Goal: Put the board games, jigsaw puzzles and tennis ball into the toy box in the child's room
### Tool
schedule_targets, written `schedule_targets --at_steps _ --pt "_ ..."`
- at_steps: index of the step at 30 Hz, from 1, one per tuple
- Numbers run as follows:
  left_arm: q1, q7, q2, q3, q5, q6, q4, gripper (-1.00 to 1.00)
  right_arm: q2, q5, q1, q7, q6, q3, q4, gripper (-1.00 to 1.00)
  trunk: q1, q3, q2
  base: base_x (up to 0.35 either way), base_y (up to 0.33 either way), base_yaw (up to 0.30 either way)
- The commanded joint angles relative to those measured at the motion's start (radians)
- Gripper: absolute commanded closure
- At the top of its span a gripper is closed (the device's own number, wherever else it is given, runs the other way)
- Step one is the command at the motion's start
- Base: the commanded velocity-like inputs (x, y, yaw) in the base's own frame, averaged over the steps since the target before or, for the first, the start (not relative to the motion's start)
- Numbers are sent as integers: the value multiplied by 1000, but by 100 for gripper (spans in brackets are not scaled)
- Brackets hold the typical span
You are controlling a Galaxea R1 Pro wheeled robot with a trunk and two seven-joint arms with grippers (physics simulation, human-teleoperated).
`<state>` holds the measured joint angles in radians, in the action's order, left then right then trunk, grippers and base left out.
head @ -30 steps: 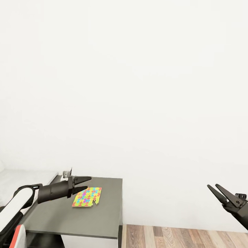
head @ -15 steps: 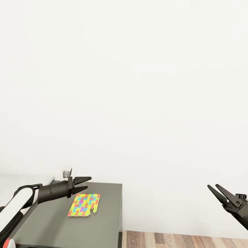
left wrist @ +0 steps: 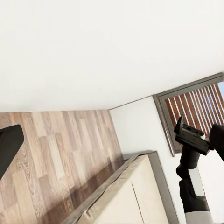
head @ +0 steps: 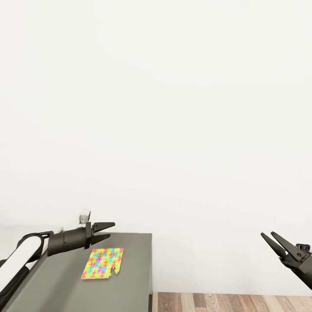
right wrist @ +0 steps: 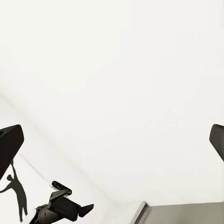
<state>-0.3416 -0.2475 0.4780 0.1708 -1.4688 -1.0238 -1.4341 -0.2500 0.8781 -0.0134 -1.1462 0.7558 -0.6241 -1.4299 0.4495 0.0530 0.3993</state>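
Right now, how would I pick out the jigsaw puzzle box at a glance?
Look at the dark-grey-topped cabinet against the white wall, at the head view's lower left. The jigsaw puzzle lies flat on its top, just below the open left gripper. It is a small flat box covered in a yellow, green, pink and blue mosaic, the one colourful thing there.

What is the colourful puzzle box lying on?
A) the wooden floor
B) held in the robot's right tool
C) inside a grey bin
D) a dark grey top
D: in the head view the jigsaw puzzle box lies flat on the dark grey top, near the left tool, which is open and not touching it.
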Motion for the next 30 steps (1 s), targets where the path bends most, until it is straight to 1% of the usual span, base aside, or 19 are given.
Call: schedule_targets --at_steps 1,15,19,20,22,23,24,25,26,27,29,30 --pt "-1 -10 1 1 8 -1 1 -100 0 4 0 0 7 0 0 -100 0 0 1 48 36 -31" --pt "-1 -10 1 1 9 0 1 -100 0 3 0 0 7 0 -1 -100 0 0 1 37 27 -4" --pt "-1 -8 0 0 30 2 1 -100 1 1 0 4 4 1 -2 -100 0 0 1 2 1 0" --pt "-1 -8 -1 -1 54 2 2 -100 2 1 0 5 4 2 -2 -100 0 0 1 0 0 0" --pt "-1 -8 -2 -3 88 3 4 -100 2 0 0 7 3 2 -2 -100 0 0 1 0 0 0" --pt "-1 -7 -3 -10 127 3 5 -100 3 0 0 11 3 3 -1 -100 0 0 1 0 0 0" --pt "-1 -7 -3 -16 146 3 5 -100 2 0 0 15 2 4 -1 -100 0 0 1 0 0 0" --pt "-2 -7 -4 -24 165 3 5 -100 2 -1 0 19 2 5 -1 -100 0 0 1 0 0 0" --pt "-2 -7 -6 -42 198 3 6 -100 1 -6 0 35 1 7 0 -100 0 0 1 0 0 0" --pt "-2 -7 -6 -52 213 3 8 -100 1 -10 0 47 1 8 0 -100 0 0 1 0 0 0" --pt "-11 -2 -8 -76 271 3 15 -100 5 -51 0 113 1 8 0 -100 0 0 1 0 0 0" --pt "-15 0 -8 -80 286 2 16 -100 7 -64 -1 134 1 8 0 -100 0 0 1 0 0 0"
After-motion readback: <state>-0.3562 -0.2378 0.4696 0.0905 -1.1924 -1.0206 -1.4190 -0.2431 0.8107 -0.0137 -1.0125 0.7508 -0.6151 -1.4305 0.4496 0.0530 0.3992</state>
